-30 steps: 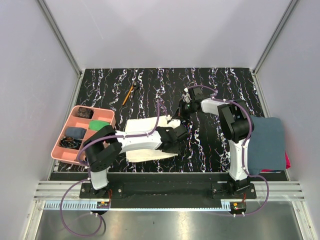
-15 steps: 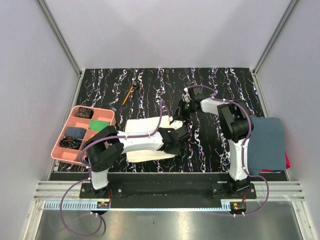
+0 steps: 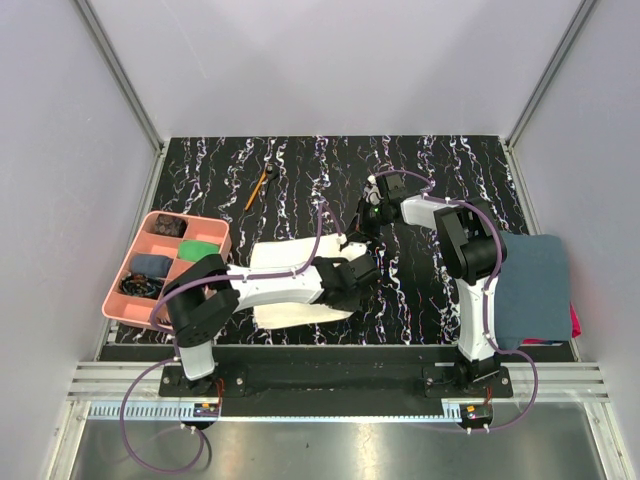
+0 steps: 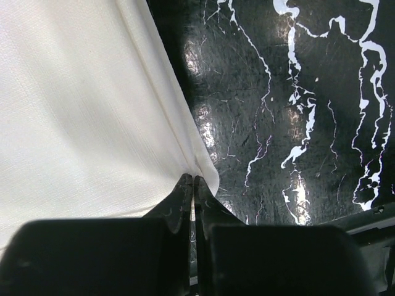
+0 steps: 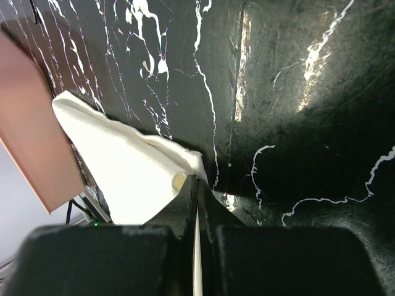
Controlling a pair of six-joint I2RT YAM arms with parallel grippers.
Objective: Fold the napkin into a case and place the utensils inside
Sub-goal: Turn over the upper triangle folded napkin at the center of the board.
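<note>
The napkin (image 3: 298,313) lay spread on the counter (image 3: 430,180) near its front edge, partly under my left arm and not yet folded into a case. Within the last second my left gripper (image 4: 193,182) had closed from partly open, and its tips now met, pinched on the hem at the nearer right-hand corner. My right gripper (image 5: 196,182) had stayed clamped on the farther right-hand corner, with a sliver of cloth between its tips. With both corners of that edge held, I judged the first fold could begin, probably carrying the edge across the cloth. The utensils (image 3: 262,182) lay toward the far left, untouched.
</note>
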